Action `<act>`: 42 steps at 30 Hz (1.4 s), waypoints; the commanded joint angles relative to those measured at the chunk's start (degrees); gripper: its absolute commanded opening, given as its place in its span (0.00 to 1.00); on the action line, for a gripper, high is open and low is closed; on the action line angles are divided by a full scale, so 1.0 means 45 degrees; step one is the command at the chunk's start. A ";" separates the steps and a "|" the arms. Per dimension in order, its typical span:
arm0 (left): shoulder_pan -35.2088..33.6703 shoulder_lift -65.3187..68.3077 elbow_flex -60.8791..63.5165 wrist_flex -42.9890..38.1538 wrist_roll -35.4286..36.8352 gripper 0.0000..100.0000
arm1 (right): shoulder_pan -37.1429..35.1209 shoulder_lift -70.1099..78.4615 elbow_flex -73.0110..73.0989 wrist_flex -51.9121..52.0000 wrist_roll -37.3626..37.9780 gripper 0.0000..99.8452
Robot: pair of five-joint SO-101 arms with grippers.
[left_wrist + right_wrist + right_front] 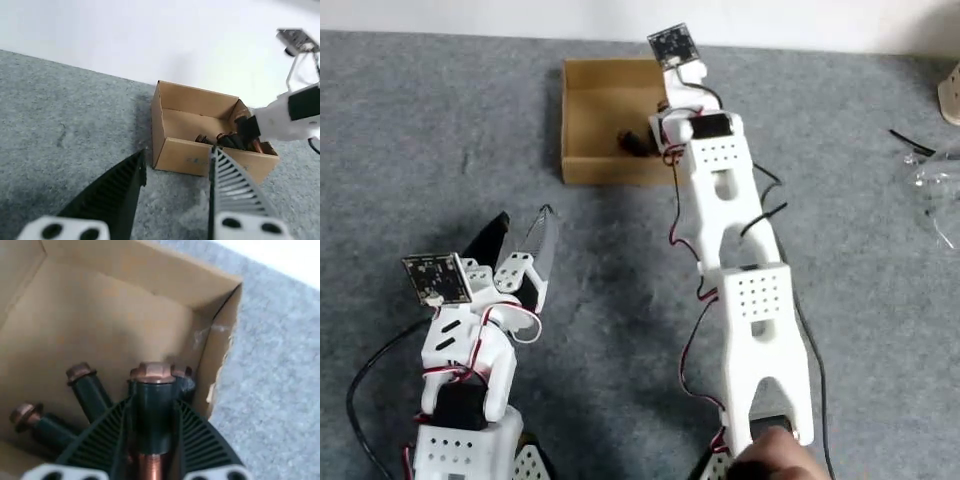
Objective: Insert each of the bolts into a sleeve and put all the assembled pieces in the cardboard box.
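**Left gripper (525,245) open, right gripper (152,407) clamped inside the brown cardboard box (590,170)**

We see the left gripper over the near-left part of the grey felt-covered bench (420,150), fingers spread wide, nothing between them, well apart from the box. The box sits at the bench's far edge, about midway along it. The right gripper is down inside the box by its right wall, fingers closed on a dark cylindrical sleeve with a copper hex-head bolt (152,390) through it. At least three more bolt-in-sleeve pieces (87,387) lie on the box floor just beside it.
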 commanded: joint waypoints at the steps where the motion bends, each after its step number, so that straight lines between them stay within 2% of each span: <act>1: 0.0029 -0.0127 0.0244 -0.0293 -0.0059 0.20 | -0.0147 0.0420 -0.2706 0.0947 0.0078 0.01; 9: 0.0029 -0.0127 0.0244 -0.0313 -0.0059 0.20 | -0.0186 0.2159 -0.5949 0.2237 0.0078 0.01; 19: 0.0029 -0.0127 0.0264 -0.0313 -0.0059 0.20 | -0.0107 0.2608 -0.6300 0.3155 0.0098 0.01; 27: 0.0029 -0.0127 0.0264 -0.0332 -0.0059 0.20 | -0.0088 0.2589 -0.6320 0.4190 0.0098 0.22; 35: 0.0029 -0.0127 0.0264 -0.0313 -0.0059 0.20 | -0.0107 0.2100 -0.9192 0.5851 0.0059 0.22; 42: 0.0049 -0.0127 0.0264 -0.0313 -0.0059 0.20 | -0.0147 -0.0186 -0.8840 0.8020 0.0059 0.22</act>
